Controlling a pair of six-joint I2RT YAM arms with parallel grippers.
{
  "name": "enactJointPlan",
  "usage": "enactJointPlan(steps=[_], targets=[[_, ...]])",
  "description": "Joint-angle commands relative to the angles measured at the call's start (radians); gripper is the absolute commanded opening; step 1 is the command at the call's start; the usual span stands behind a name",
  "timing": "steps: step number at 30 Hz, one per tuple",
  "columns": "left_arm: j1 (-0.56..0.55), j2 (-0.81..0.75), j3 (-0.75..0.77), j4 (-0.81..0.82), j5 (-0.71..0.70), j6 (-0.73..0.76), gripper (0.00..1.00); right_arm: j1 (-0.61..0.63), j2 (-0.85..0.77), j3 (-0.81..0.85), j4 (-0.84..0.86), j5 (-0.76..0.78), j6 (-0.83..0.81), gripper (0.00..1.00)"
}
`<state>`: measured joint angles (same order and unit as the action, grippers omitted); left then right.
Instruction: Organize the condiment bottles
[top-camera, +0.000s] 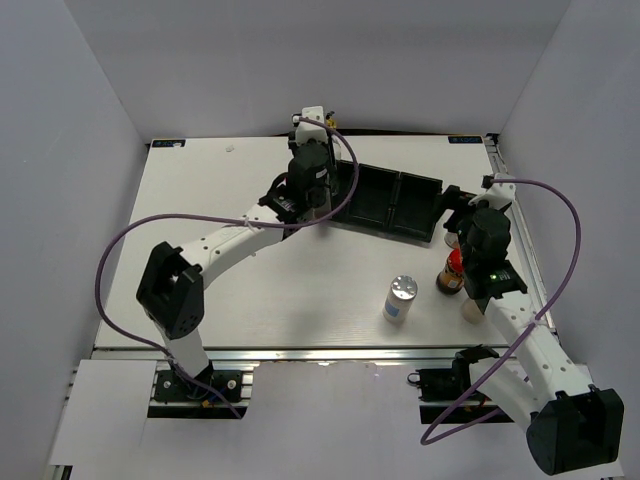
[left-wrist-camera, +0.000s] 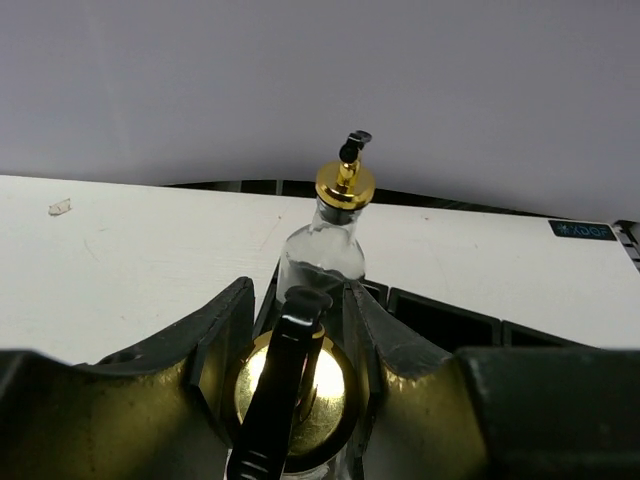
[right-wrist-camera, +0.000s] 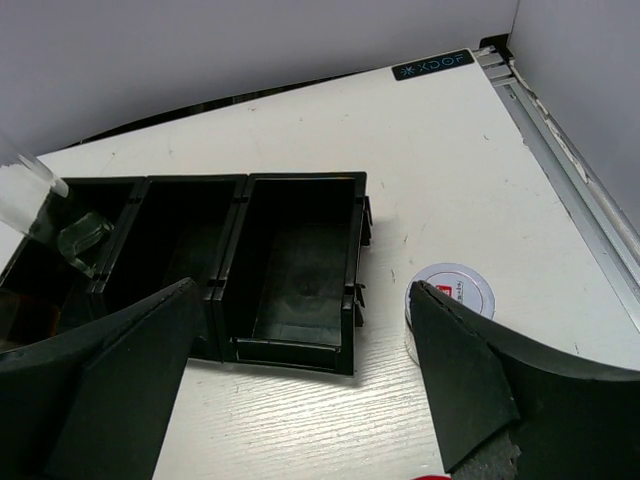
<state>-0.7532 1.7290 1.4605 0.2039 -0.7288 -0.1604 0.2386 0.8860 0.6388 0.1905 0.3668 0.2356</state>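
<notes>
surface (top-camera: 250, 300): white top inside pale walls; both arms reach in from its near edge.
tray (right-wrist-camera: 290, 352): black, three compartments in a row. It lies in the far half of the surface, right of centre.
left claw (left-wrist-camera: 297, 335): we see it narrow and clamped on the held bottle, one finger on either side of the gold cap, over the tray's left end.
held bottle (left-wrist-camera: 332, 395): tall clear glass with a gold spout, upright in the left claw. We cannot tell whether its base rests on the compartment floor.
second bottle (left-wrist-camera: 322, 255): same clear glass and gold spout, upright just beyond the held bottle, toward the far edge. Its base is hidden behind the claw.
right claw (right-wrist-camera: 302, 290): wide and gripping nothing; we place it near the tray's right end.
white-labelled jar (right-wrist-camera: 455, 293): small, upright on the surface just beside the tray's right end wall, on the right-edge side, not touching it.
silver-capped shaker (top-camera: 401, 298): upright on the surface toward the near edge, right of centre, well apart from the tray.
red-lidded jar (top-camera: 452, 272): dark and upright, near the silver-capped shaker on its right-edge side, close against the right arm.
pale container (top-camera: 470, 310): only its lower part shows from under the right arm, near the red-lidded jar. We cannot tell which one it is.
</notes>
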Motion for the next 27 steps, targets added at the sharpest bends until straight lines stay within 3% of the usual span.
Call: enactJointPlan(steps=[1,27], targets=[[0.021,0.004,0.089,0.172,0.015,0.012,0.0,-0.007,-0.005,-0.001,0.052,0.02,0.002,0.89],[0.08,0.127,0.049,0.405,0.132,0.071,0.0,-0.01,-0.021,-0.018,0.099,-0.052,-0.025,0.89]])
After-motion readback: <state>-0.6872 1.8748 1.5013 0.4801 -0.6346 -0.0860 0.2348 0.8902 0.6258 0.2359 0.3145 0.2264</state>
